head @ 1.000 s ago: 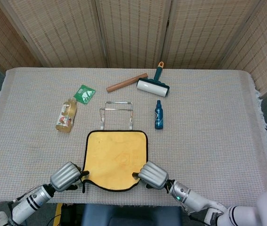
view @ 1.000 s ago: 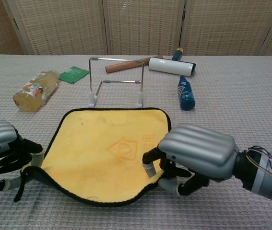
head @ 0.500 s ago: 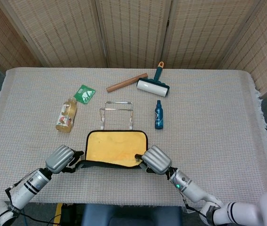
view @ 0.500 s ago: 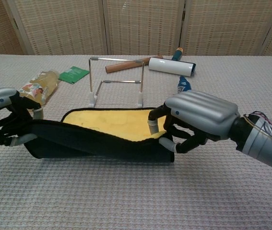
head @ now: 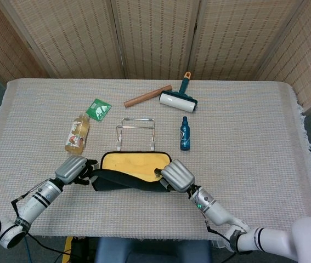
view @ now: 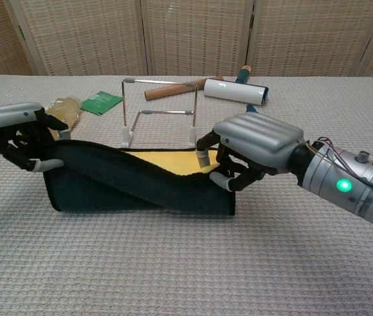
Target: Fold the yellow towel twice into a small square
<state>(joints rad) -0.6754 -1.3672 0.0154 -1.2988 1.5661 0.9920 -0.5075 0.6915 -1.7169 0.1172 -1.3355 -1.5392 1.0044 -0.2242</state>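
The yellow towel point(head: 134, 161) with a black edge and dark underside point(view: 133, 187) lies near the table's front, its near half lifted off the table and curled toward the far edge. My left hand point(head: 73, 169) point(view: 16, 131) pinches the raised left corner. My right hand point(head: 176, 175) point(view: 255, 148) pinches the raised right corner. Both hands hold the hem above the yellow face, about midway across the towel. The near part of the yellow face is hidden behind the lifted dark side in the chest view.
A wire rack point(head: 136, 131) stands just beyond the towel. A blue spray bottle point(head: 185, 134) lies to its right, a drink bottle point(head: 77, 135) and green packet point(head: 98, 109) to the left. A lint roller point(head: 177, 100) and wooden stick point(head: 147, 96) lie further back.
Both hands have lifted the towel's near edge and carried it away from me over the yellow face. The dark underside now faces up and toward me.
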